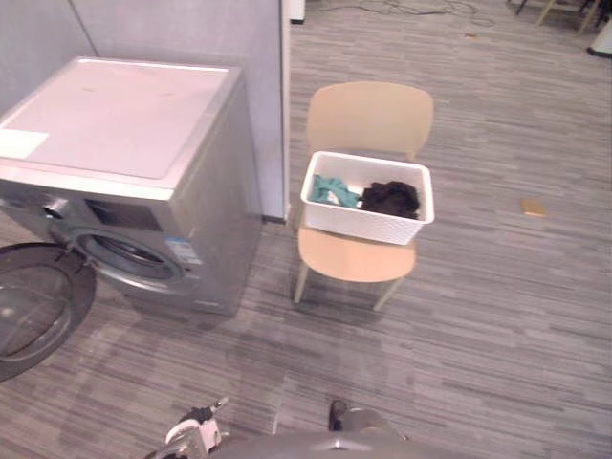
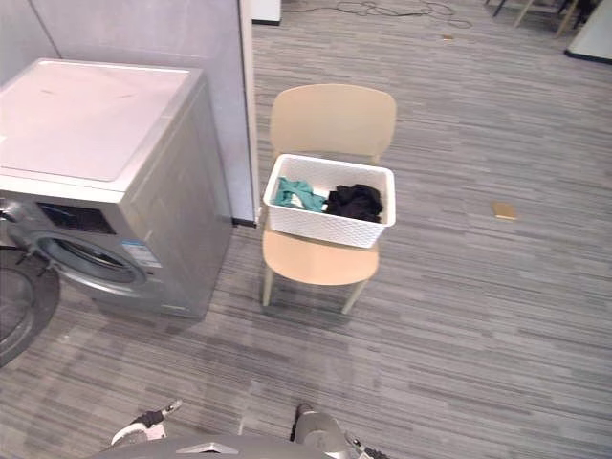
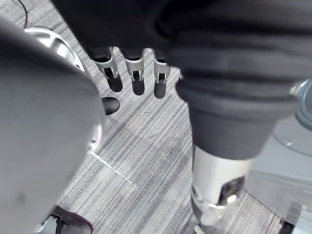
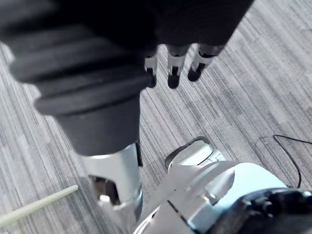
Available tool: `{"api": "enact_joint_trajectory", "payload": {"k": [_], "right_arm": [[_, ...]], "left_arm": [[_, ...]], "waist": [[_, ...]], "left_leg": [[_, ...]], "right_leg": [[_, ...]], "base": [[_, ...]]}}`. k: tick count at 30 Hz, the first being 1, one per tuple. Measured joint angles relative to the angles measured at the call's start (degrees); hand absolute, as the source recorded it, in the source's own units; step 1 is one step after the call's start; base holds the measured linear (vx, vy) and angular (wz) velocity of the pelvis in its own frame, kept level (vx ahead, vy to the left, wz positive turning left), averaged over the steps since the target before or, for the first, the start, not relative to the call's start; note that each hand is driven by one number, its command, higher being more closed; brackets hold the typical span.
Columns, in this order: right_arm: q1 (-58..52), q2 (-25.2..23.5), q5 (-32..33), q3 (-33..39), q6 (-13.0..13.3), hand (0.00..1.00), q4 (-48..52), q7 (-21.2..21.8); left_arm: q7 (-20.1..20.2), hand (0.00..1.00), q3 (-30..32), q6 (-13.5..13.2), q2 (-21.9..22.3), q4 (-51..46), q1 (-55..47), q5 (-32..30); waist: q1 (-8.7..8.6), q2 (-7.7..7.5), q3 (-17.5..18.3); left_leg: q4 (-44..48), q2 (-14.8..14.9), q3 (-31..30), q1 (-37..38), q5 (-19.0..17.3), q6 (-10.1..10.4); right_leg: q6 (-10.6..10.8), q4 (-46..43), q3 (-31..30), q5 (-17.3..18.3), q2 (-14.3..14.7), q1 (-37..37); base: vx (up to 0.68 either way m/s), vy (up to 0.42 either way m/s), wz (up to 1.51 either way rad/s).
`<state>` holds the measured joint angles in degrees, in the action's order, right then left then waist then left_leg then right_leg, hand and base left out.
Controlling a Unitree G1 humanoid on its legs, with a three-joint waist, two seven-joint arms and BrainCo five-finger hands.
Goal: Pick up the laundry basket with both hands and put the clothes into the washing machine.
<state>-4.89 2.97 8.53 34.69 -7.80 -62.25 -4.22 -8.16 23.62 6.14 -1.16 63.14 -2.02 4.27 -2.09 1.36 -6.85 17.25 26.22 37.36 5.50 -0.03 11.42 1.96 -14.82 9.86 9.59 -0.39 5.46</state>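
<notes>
Laundry basket (image 1: pixel 361 222), white with a patterned wall, sits on the seat of a beige chair (image 1: pixel 368 115), just right of the washing machine (image 1: pixel 115 115). Inside the basket lie a teal garment (image 1: pixel 333 191) on the machine's side and a black garment (image 1: pixel 390 198) beside it. The machine's round door (image 1: pixel 38 301) stands swung open at its front, low over the grey striped floor (image 1: pixel 478 316). A grey partition wall (image 1: pixel 191 33) rises behind the machine and next to the chair.

Neither hand is at the basket. In its wrist view the left hand (image 3: pixel 135 73) hangs over the floor, its fingers (image 3: pixel 161 78) released, straight and side by side, holding nothing, the thumb (image 3: pixel 214 185) apart from them. The right hand (image 4: pixel 173 63) hangs the same way above the floor, fingers (image 4: pixel 202 61) loose and empty.
</notes>
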Motion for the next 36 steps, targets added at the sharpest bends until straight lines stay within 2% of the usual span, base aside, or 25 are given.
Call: {"api": "enact_joint_trajectory", "payload": {"k": [1, 2, 3, 4, 5, 6, 7, 9, 10, 11, 12, 15, 18, 20, 21, 22, 24, 26, 27, 28, 29, 30, 31, 34, 36], "right_arm": [[0.12, -0.16, 0.01, -0.76, 0.20, 0.00, 0.08, -0.05], [0.29, -0.02, -0.04, -1.76, 0.20, 0.00, 0.25, -0.07], [0.59, 0.35, -0.05, -2.48, 0.24, 0.00, 0.29, -0.09], [1.02, 0.94, -0.15, -3.02, 0.40, 0.00, 0.81, -0.09], [1.09, 1.36, -0.34, -4.08, 0.39, 0.00, 1.63, -0.13], [1.19, 1.50, -0.55, -5.16, 0.37, 0.00, 2.11, -0.12], [1.53, 1.99, -1.07, -6.64, 0.23, 0.00, 2.88, 0.01], [2.41, 1.92, -1.80, -6.96, 0.21, 0.00, 2.86, 0.13], [2.99, 1.92, -2.15, -7.08, 0.24, 0.00, 3.01, 0.10], [3.31, 1.85, -2.25, -7.81, 0.38, 0.00, 3.16, 0.10], [3.78, 1.48, -2.26, -9.81, 0.45, 0.00, 3.61, 0.17], [4.04, 0.70, -2.24, -13.09, 1.31, 0.00, 6.94, 0.39], [2.90, -0.28, -2.23, -15.95, 2.31, 0.00, 9.82, 0.48], [2.10, -0.43, -2.25, -19.63, 2.42, 0.00, 10.95, 0.55], [1.36, -0.60, -2.21, -21.36, 2.47, 0.00, 13.34, 0.63], [0.78, -0.57, -2.22, -22.35, 2.46, 0.00, 14.92, 0.62], [-0.03, -0.66, -2.23, -24.73, 2.43, 0.00, 20.16, 0.42], [-1.39, -0.79, -2.23, -26.49, 2.40, 0.00, 28.42, -0.05], [-1.59, -0.82, -2.26, -27.88, 2.58, 0.00, 39.86, -0.34], [-1.52, -0.98, -3.11, -28.65, 3.46, 0.00, 46.24, -1.84], [-1.52, -0.98, -3.90, -29.16, 4.01, 0.00, 48.19, -2.38], [-1.45, -1.02, -4.49, -30.20, 4.76, 0.00, 51.60, -2.62], [-0.55, 0.38, -4.50, -31.50, 5.14, 0.00, 53.80, -2.44], [1.86, 5.12, -6.32, -34.24, 5.62, 0.00, 62.13, -2.19], [6.14, 7.29, -6.81, -35.56, 6.67, 0.00, 65.94, -2.28]], "left_arm": [[-0.46, 0.00, 1.39, -0.49, -1.13, -2.16, -0.88, 0.09], [-0.77, 0.00, 2.36, -0.96, -1.89, -3.84, -1.02, 0.62], [-0.82, 0.00, 2.62, -1.46, -2.40, -4.11, -0.99, 1.23], [-0.69, 0.00, 2.64, -1.64, -2.40, -4.67, -0.70, 2.44], [-0.80, 0.00, 2.35, -1.59, -1.68, -4.75, -0.98, 3.58], [-0.98, 0.00, 2.01, -1.46, -0.94, -4.68, -1.31, 4.02], [-0.86, 0.00, 1.17, -1.41, 0.52, -4.73, -2.05, 5.79], [-0.88, 0.00, -0.35, -1.05, 0.34, -4.77, -2.94, 6.75], [-0.82, 0.00, -1.11, -0.94, 0.51, -4.67, -4.01, 6.73], [-0.71, 0.00, -1.20, -0.66, 0.60, -4.30, -4.49, 6.72], [-0.60, 0.00, -0.94, -0.33, 0.13, -3.87, -4.87, 6.69], [-0.41, 0.00, -1.02, -0.24, -0.21, -3.59, -4.40, 6.00], [-0.42, 0.00, -2.39, -0.09, -0.89, -3.50, -4.41, 4.27], [-0.42, 0.00, -5.33, 0.07, -2.14, -4.12, -4.22, 3.83], [-0.45, 0.00, -6.11, 0.10, -2.47, -4.75, -3.91, 3.83], [-0.51, 0.00, -6.28, 0.13, -2.48, -5.41, -3.73, 3.85], [-0.93, 0.00, -6.70, 0.01, -2.55, -6.81, -2.60, 3.86], [-1.96, 0.00, -7.65, -0.04, -2.00, -7.72, -1.01, 3.91], [-3.37, 0.00, -8.04, -0.22, -0.61, -8.03, 0.84, 3.97], [-4.03, 0.00, -8.12, -0.24, -0.68, -8.16, 1.53, 3.22], [-4.12, 0.00, -8.10, -0.40, -1.23, -8.19, 1.58, 2.96], [-4.18, 0.00, -7.73, -0.38, -2.41, -8.18, 1.57, 2.78], [-4.25, 0.00, -7.91, -0.36, -2.95, -7.75, 2.83, 2.15], [-4.16, 0.00, -7.99, -0.34, -1.21, -7.32, 4.50, 1.12], [-4.42, 0.00, -7.79, -0.54, -1.13, -7.24, 5.75, 1.17]], "waist": [[0.86, 0.27, -0.44], [1.58, 0.40, -1.30], [1.87, -0.24, -1.81], [2.04, -0.24, -1.93], [2.23, -0.07, -2.03], [2.44, 0.09, -2.12], [3.12, 0.66, -2.51], [3.82, 0.98, -3.27], [4.25, 1.03, -3.31], [5.23, 0.52, -3.49], [5.71, -0.26, -2.95], [5.64, -1.30, -3.45], [5.05, -1.89, -3.13], [4.26, -2.63, -3.20], [3.77, -3.04, -3.43], [3.69, -3.10, -3.72], [3.63, -3.19, -4.76], [3.63, -2.51, -5.25], [3.76, -2.53, -5.96], [3.90, -4.06, -6.34], [3.89, -4.91, -6.51], [4.11, -7.11, -6.72], [4.58, -6.72, -7.72], [4.57, -2.81, -10.08], [4.12, -2.47, -11.99]], "left_leg": [[10.88, 5.79, -1.15, -2.91, 0.47, -3.11], [21.03, 9.76, -5.20, -6.41, 3.15, -11.74], [25.63, 9.97, -8.73, -8.97, 2.08, -12.40], [33.32, 6.49, -15.22, -13.65, -2.32, -10.18], [36.86, 0.15, -19.72, -17.16, -6.08, -7.76], [37.16, -3.16, -21.54, -18.58, -7.82, -6.22], [34.44, -8.88, -23.92, -20.71, -10.85, -3.94], [19.33, -14.54, -22.78, -21.16, -11.56, -5.13], [5.19, -17.20, -23.44, -20.27, -8.81, -5.62], [1.35, -18.38, -23.78, -18.82, -2.65, -7.04], [-0.60, -20.74, -23.43, -17.38, -3.26, -8.92], [3.27, -21.82, -19.70, -16.18, -8.01, -12.86], [-1.06, -23.99, -17.45, -10.48, -9.05, -13.38], [-2.34, -24.80, -16.99, -7.63, -9.48, -14.01], [-2.36, -24.70, -17.48, -6.27, -9.54, -14.16], [-2.42, -24.31, -18.13, -5.60, -9.70, -14.41], [-2.44, -23.08, -19.22, -4.31, -9.70, -14.41], [-2.54, -21.34, -20.54, -4.49, -9.70, -14.35], [-2.32, -18.88, -22.52, -5.00, -10.77, -11.41], [-1.24, -18.33, -24.26, -7.06, -11.88, -9.06], [-0.59, -18.32, -25.15, -7.82, -12.49, -8.10], [0.64, -18.90, -27.39, -8.76, -13.58, -6.37], [1.24, -17.90, -30.86, -9.62, -13.82, -4.38], [-2.49, -15.06, -36.90, -13.62, -10.18, -3.43], [-5.84, -14.25, -40.06, -15.63, -5.86, -1.89]], "right_leg": [[-1.69, 0.74, -1.08, 0.42, 2.59, -1.62], [-3.32, 0.95, -2.89, 0.86, 4.66, -3.46], [-3.88, 0.98, -3.61, 1.00, 4.74, -4.09], [-4.73, 1.34, -4.88, 0.98, 4.30, -5.03], [-4.97, 1.96, -6.42, 0.86, 3.58, -5.63], [-4.96, 2.27, -7.47, 0.86, 3.41, -5.77], [-5.08, 3.34, -8.77, 0.80, 3.15, -6.26], [-5.35, 5.66, -9.06, 0.47, 2.49, -8.03], [-4.63, 6.17, -9.95, 0.88, 2.23, -8.34], [-3.77, 6.01, -11.64, 1.51, 1.67, -8.51], [-2.85, 6.14, -13.08, 2.42, -0.01, -8.58], [0.73, 1.51, -14.01, 4.17, -2.65, -8.66], [2.34, -14.52, -13.80, 4.79, -3.88, -2.82], [6.50, -27.29, -13.18, 1.38, -4.84, 2.61], [7.32, -33.36, -12.29, -2.69, -5.35, 5.00], [7.70, -36.66, -11.90, -3.33, -5.33, 6.28], [5.76, -40.98, -9.00, 0.55, -6.08, 9.69], [4.45, -36.73, -5.14, 2.65, -8.16, 12.48], [4.51, -20.62, -2.57, 1.89, -10.34, 12.41], [5.26, -10.35, -2.94, -1.91, -11.43, 11.68], [5.61, -7.75, -3.07, -4.11, -12.06, 11.33], [5.88, -5.30, -3.23, -7.16, -13.31, 10.10], [6.04, -5.78, -1.41, -6.93, -12.27, 9.65], [3.12, -4.22, 3.80, -6.47, -9.14, 11.55], [1.81, -3.70, 6.78, -7.14, -8.39, 12.82]], "base": [[0.03, -0.331, -0.63], [0.03, -0.290, -0.67], [0.04, -0.183, -0.62], [0.09, -0.075, -0.57], [0.11, -0.019, -0.54], [0.17, 0.052, -0.63], [0.20, 0.112, -0.65], [0.22, 0.141, -0.52], [0.25, 0.172, -0.53], [0.35, 0.220, -0.70], [0.32, 0.185, -0.50], [0.35, 0.173, -0.37], [0.26, 0.116, -0.41], [0.27, 0.073, -0.05], [0.29, 0.020, 0.04], [0.28, -0.053, 0.05], [0.19, -0.122, 0.11], [0.16, -0.202, 0.29], [0.14, -0.354, 0.54], [0.13, -0.395, 0.62], [0.11, -0.456, 0.72], [0.12, -0.474, 0.73], [0.12, -0.471, 0.71], [0.09, -0.381, 0.52], [0.08, -0.261, 0.58]]}}
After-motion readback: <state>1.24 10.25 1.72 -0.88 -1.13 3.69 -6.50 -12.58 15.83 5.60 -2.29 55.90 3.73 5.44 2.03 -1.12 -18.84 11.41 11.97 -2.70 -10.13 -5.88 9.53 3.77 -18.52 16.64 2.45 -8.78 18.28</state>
